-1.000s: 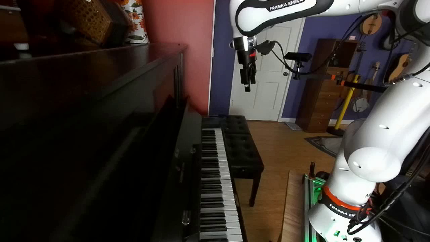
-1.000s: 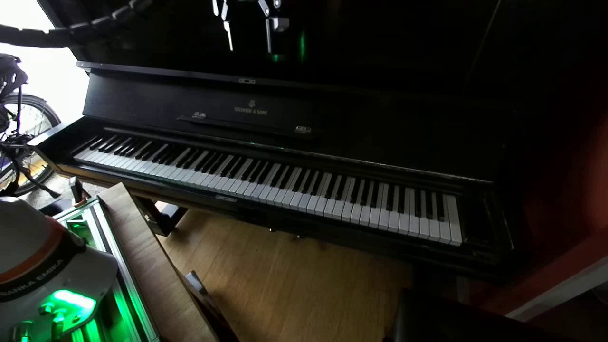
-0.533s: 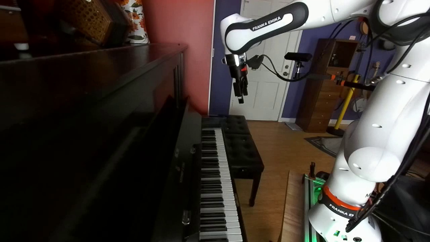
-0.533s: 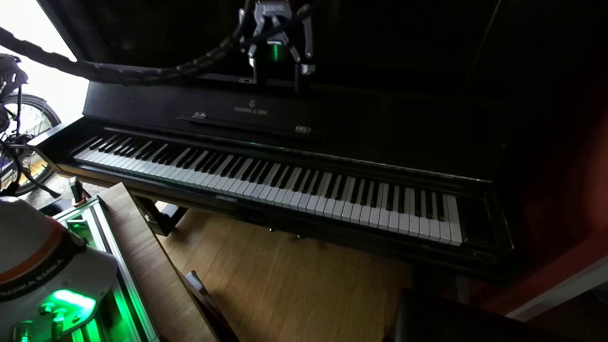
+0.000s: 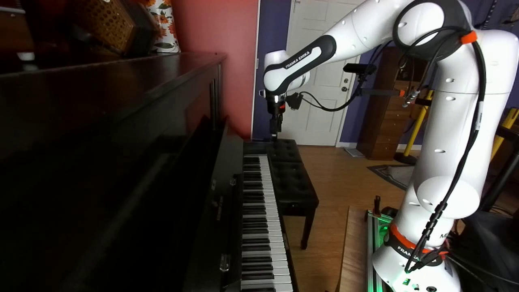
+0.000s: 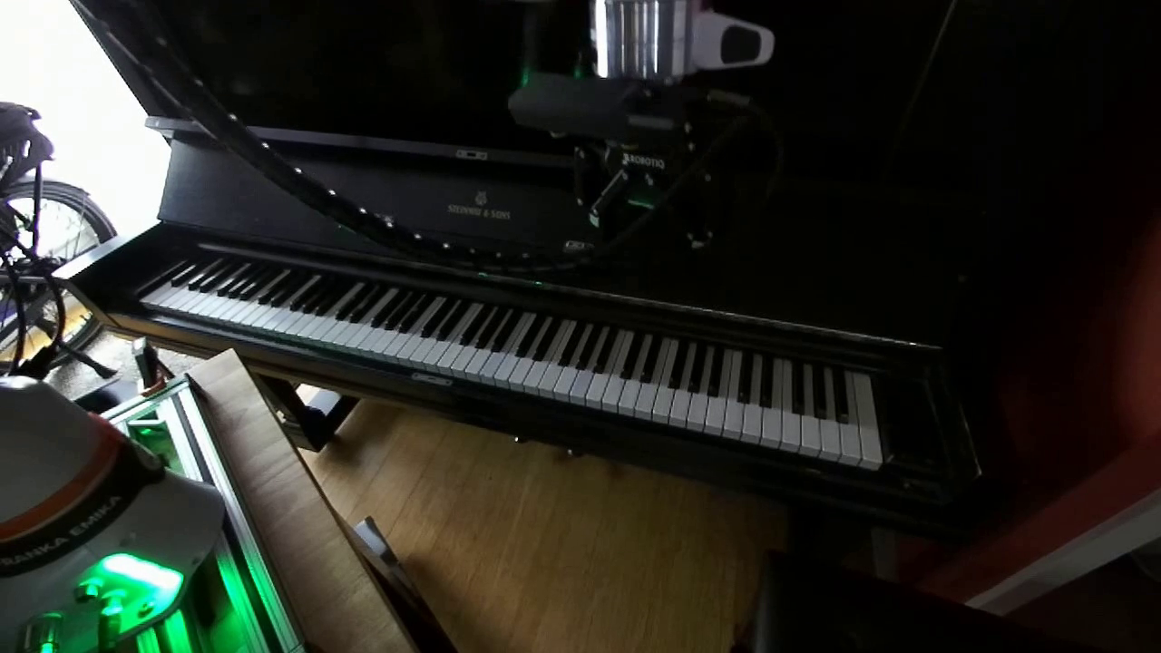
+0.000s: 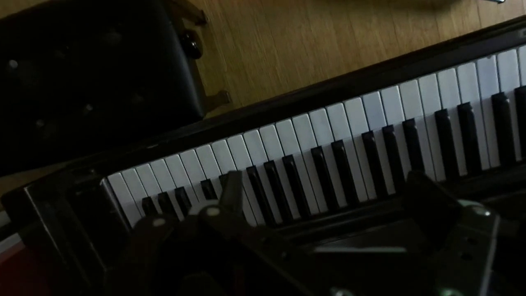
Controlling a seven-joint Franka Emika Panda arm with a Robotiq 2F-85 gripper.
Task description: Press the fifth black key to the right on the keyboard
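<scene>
The keyboard (image 5: 269, 219) is a long row of white and short black keys on the dark piano; in an exterior view it runs across the middle (image 6: 544, 374). My gripper (image 5: 275, 133) points down and hangs above the keyboard's far end, apart from the keys. In an exterior view it shows dark against the piano front (image 6: 646, 231). In the wrist view the gripper (image 7: 325, 175) is wide open with nothing between its fingers. One finger (image 7: 232, 191) covers part of the black keys near the keyboard's end; several black keys (image 7: 324, 176) show between the fingertips.
A black padded bench (image 5: 292, 186) stands against the keyboard; it shows in the wrist view (image 7: 94, 78). The piano's upright front (image 6: 771, 245) rises behind the keys. A wooden tabletop (image 6: 281, 517) lies beside the robot base. A camera on a mount (image 5: 359, 68) is near the arm.
The arm has come down and towards the piano, lowering the gripper nearer the keyboard. In an exterior view it has moved right and down, and its wrist camera has come into view. The gripper stays open.
</scene>
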